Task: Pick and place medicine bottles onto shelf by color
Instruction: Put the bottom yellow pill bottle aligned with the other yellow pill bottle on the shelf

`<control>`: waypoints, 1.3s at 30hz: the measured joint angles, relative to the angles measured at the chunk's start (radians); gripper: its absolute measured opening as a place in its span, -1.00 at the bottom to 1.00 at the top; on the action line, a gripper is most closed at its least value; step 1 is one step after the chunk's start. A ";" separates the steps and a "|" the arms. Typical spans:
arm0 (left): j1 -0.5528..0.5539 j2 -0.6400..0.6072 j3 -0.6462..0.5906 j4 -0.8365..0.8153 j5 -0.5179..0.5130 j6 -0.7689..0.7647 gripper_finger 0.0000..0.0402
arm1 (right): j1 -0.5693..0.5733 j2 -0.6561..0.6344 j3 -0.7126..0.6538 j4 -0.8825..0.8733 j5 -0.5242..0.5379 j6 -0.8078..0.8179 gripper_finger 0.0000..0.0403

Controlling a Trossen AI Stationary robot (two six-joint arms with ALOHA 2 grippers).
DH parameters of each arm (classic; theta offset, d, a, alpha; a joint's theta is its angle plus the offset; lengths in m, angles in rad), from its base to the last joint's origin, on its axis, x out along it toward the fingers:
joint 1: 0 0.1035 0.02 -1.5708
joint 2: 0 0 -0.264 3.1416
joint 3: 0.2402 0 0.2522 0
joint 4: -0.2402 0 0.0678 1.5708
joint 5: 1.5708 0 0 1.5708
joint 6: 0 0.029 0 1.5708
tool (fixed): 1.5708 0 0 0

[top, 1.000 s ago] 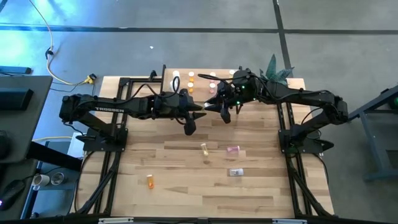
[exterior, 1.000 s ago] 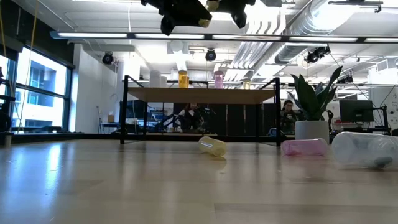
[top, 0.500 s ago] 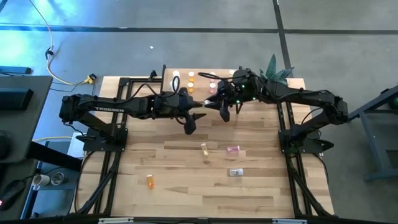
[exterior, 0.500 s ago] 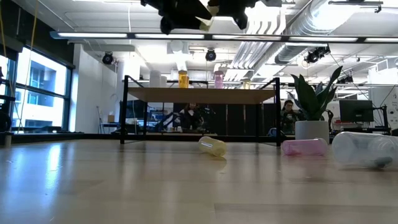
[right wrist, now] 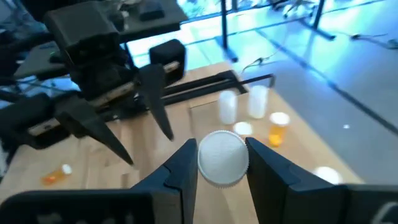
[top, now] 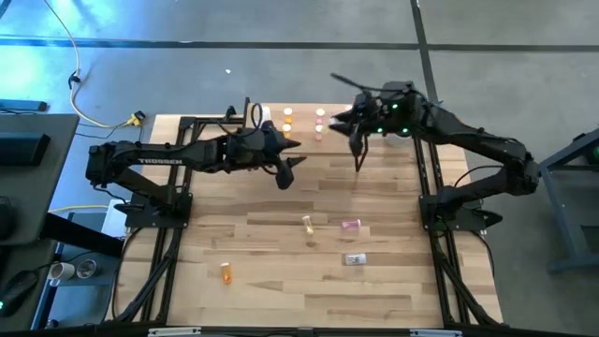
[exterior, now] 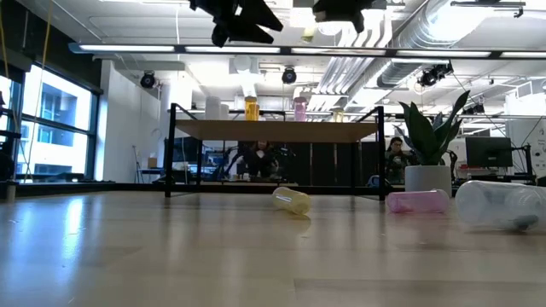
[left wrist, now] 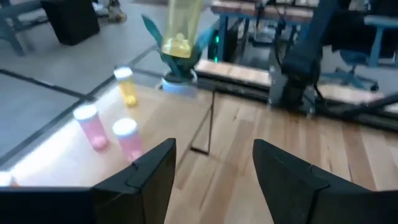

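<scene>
Medicine bottles (top: 351,226) lie loose mid-table at six o'clock of the shelf (top: 301,124), which carries others upright; a plant (exterior: 426,136) stands beyond. The right gripper (right wrist: 222,163) clamps a yellow bottle (left wrist: 181,26) above the shelf. The left gripper (left wrist: 211,163), at nine o'clock of it, gapes empty.

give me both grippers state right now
left gripper: open, holding nothing.
right gripper: shut on a white-capped yellow bottle.

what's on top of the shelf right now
Standing bottles line the shelf: in the low view, a clear one, an orange one, a pink one and another at the right, colour unclear. The high view shows more caps; those in the rear row are covered in the low view.
</scene>
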 joint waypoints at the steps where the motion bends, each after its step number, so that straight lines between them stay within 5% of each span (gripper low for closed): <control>1: 0.004 -0.003 0.001 0.005 0.000 0.000 0.02 | -0.015 -0.015 0.000 -0.008 0.000 -0.012 -0.51; 10: 0.055 -0.028 0.000 0.001 -0.042 -0.009 0.02 | -0.167 -0.129 0.000 -0.091 0.115 -0.101 -0.51; 18: 0.074 -0.041 0.001 0.004 -0.048 -0.008 0.02 | -0.318 -0.111 -0.071 -0.165 0.035 -0.056 -0.51; 27: 0.078 -0.040 0.001 0.001 -0.071 -0.016 0.02 | -0.278 -0.107 -0.237 -0.106 -0.058 -0.037 -0.51; 39: 0.078 -0.040 0.001 0.001 -0.071 -0.016 0.02 | -0.233 0.014 -0.246 -0.096 -0.071 -0.155 -0.51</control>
